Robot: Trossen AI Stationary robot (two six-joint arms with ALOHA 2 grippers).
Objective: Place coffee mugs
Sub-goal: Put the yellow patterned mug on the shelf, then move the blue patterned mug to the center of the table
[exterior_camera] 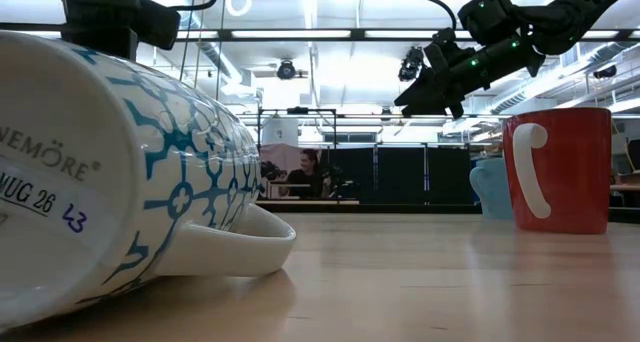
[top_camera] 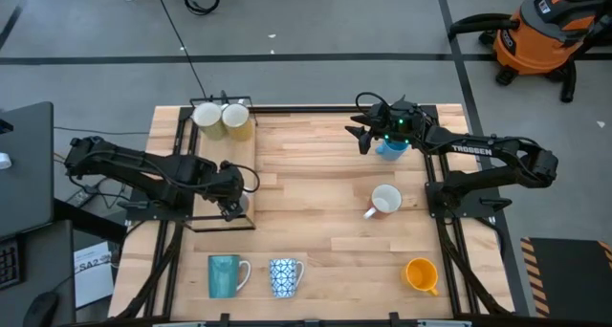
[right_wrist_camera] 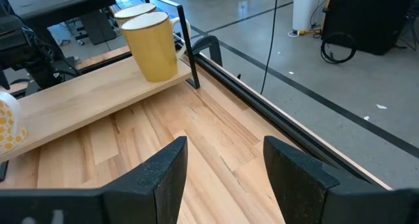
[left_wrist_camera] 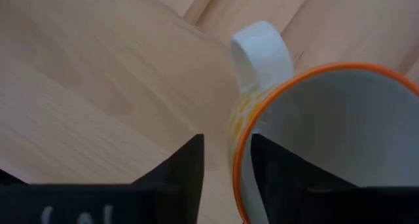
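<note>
My left gripper (left_wrist_camera: pixel 226 142) is over the wooden shelf (top_camera: pixel 215 169) at the table's left side (top_camera: pixel 232 205), part open around the wall of a white mug with an orange rim and yellow dots (left_wrist_camera: pixel 340 119). Two yellow mugs (top_camera: pixel 238 122) stand upright at the shelf's far end. My right gripper (right_wrist_camera: pixel 226 178) is open and empty, raised just left of the light blue mug (top_camera: pixel 390 148), which stands upright on the table. My left gripper's fingers straddle the mug's wall at the orange rim (left_wrist_camera: pixel 237 145), right beside the white handle (left_wrist_camera: pixel 262 54). One finger (left_wrist_camera: pixel 186 168) is outside and one finger (left_wrist_camera: pixel 278 171) is inside, coming from above. The mug is upright over the shelf; whether its base rests there, I cannot tell.
A red mug (top_camera: pixel 385 201) stands upright right of the table's middle. Near the front edge lie a teal mug (top_camera: pixel 226 275) and a blue-and-white patterned mug (top_camera: pixel 285 276); an orange mug (top_camera: pixel 421 274) sits at the near right. The shelf has a black frame (top_camera: pixel 225 227).
</note>
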